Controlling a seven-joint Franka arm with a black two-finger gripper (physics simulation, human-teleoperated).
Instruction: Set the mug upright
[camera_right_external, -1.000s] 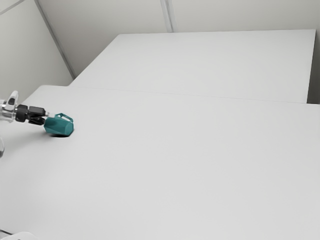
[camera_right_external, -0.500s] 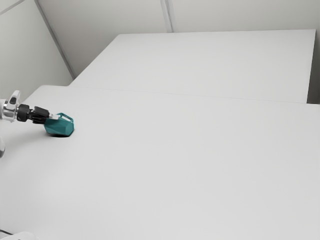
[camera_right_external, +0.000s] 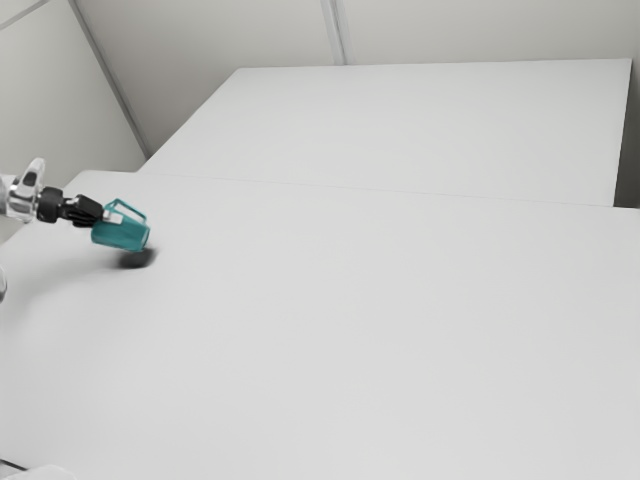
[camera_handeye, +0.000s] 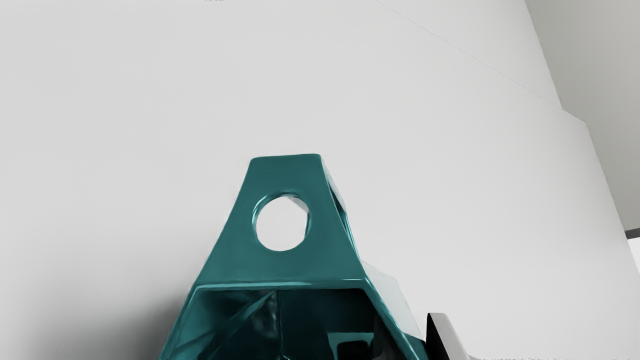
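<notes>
Gripper position: the gripper (camera_right_external: 110, 217) is near the exterior view's left edge, above the table (camera_right_external: 350, 320). The arm (camera_right_external: 12, 197) enters from that edge, and the gripper points toward the exterior view's right, slightly downward.

Finger state: the fingers are clamped on the wall of the mug (camera_right_external: 120, 235). In the wrist view, one finger (camera_handeye: 446, 336) stands on the outer side of the wall, against the rim. The other is seen as a dark shape inside the mouth (camera_handeye: 320, 310), close to the inner face of the same wall. The wall runs between the two. The body of the mug is therefore offset to the side of the inner finger, not centered between both. The lower parts of both fingers are cut off by the edge of the wrist view.

Mug position: the mug is off the table. Its shadow (camera_right_external: 137, 259) lies on the surface below, separated from the body by a strip of table.

Mug orientation: the mug is on its side in the air, not upright. The mouth faces the gripper. The base faces the exterior view's right and is tilted slightly downward. The handle (camera_handeye: 285, 267) is on the upper side of the body. In the wrist view, the handle extends from the rim, away from the fingertips, and has a round opening through which the pale table is visible.
</notes>
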